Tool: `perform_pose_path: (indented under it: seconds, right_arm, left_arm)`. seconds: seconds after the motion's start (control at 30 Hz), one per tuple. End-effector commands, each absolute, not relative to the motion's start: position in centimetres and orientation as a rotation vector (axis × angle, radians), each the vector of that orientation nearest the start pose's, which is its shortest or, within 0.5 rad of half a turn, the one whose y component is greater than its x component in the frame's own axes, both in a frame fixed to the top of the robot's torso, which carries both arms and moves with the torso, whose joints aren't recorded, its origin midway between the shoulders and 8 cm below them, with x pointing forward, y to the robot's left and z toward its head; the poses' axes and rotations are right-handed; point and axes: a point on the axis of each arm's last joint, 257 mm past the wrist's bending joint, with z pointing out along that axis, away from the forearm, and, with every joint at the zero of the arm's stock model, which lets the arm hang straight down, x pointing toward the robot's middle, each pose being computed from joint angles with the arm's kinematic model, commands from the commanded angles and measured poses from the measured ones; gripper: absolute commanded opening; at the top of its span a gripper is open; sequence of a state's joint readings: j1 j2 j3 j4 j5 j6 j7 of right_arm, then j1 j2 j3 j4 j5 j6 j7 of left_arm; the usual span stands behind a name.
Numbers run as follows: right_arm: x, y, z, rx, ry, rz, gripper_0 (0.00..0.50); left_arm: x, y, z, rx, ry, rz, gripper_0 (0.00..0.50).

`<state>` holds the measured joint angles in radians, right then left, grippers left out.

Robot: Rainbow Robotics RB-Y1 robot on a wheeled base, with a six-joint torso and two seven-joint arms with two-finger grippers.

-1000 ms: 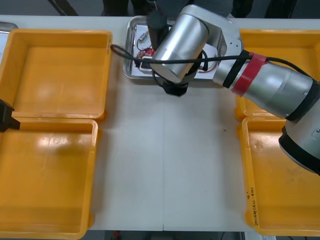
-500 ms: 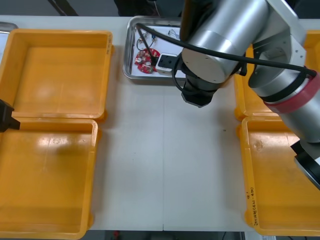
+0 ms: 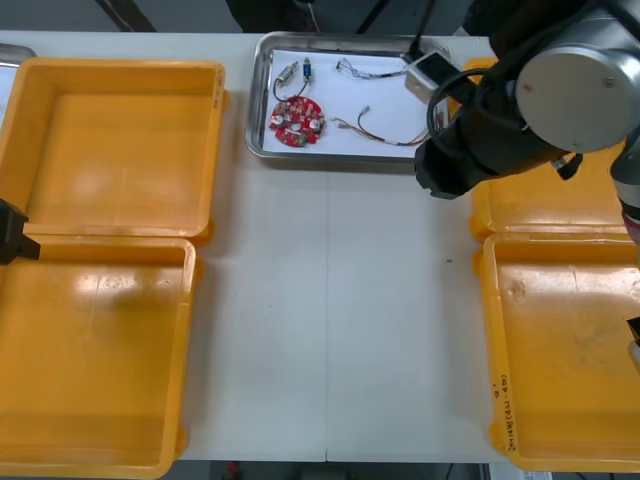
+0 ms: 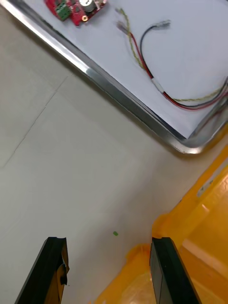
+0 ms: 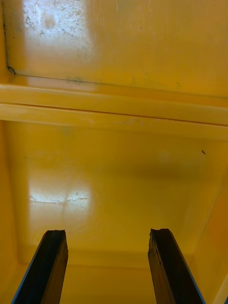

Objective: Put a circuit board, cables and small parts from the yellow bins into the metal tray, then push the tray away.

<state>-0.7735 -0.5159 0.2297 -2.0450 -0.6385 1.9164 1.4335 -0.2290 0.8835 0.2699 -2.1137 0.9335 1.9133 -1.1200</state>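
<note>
Your desk (image 3: pixel 330 300) carries the metal tray (image 3: pixel 330 160) holding a circuit board (image 3: pixel 297 120); right tool (image 4: pixel 108 247) spread near its corner, left tool (image 5: pixel 107 247) spread over a yellow bin (image 5: pixel 114 180).

Bright, even overhead light. Light table (image 3: pixel 330 330) pale, almost shadowless. Soft whitish glare patches on floors of both yellow bins (image 3: pixel 110 150) left of metal tray (image 3: pixel 330 160). Left wrist view: same bins, hot white reflections plus faint dark shadow smudge beside one. Right wrist view: hard specular streak along tray rim, tray's white inside near washed out.
</note>
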Motion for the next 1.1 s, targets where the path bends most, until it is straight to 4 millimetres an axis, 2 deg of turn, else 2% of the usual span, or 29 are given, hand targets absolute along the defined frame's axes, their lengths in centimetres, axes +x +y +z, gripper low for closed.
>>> perform_pose_path:
  seconds: [0.03,0.2,0.33,0.43,0.63,0.93,1.1]
  right_arm:
    - [46.1,-18.6,-8.6,-0.584,2.38,-0.016,0.5]
    - [44.4,-23.7,-9.3,-0.472,2.397,-0.061,0.5]
    - [43.0,-29.0,-10.8,-0.339,2.458,-0.104,0.5]
    - [41.8,-31.5,-11.5,-0.255,2.491,-0.08,0.5]
    - [39.7,-35.1,-12.2,-0.103,2.521,-0.017,0.5]
    - [37.2,-39.8,-13.5,0.07,2.556,-0.062,0.5]
    - [36.1,-41.0,-14.4,0.132,2.575,-0.07,0.5]
  left_arm:
    - [37.6,38.5,-14.8,-0.057,2.704,0.026,0.5]
    - [37.6,38.5,-14.8,-0.057,2.704,0.026,0.5]
    - [37.6,38.5,-14.8,-0.057,2.704,0.026,0.5]
    - [37.6,38.5,-14.8,-0.057,2.704,0.026,0.5]
    - [37.6,38.5,-14.8,-0.057,2.704,0.026,0.5]
    - [37.6,38.5,-14.8,-0.057,2.704,0.026,0.5]
    - [37.6,38.5,-14.8,-0.057,2.704,0.026,0.5]
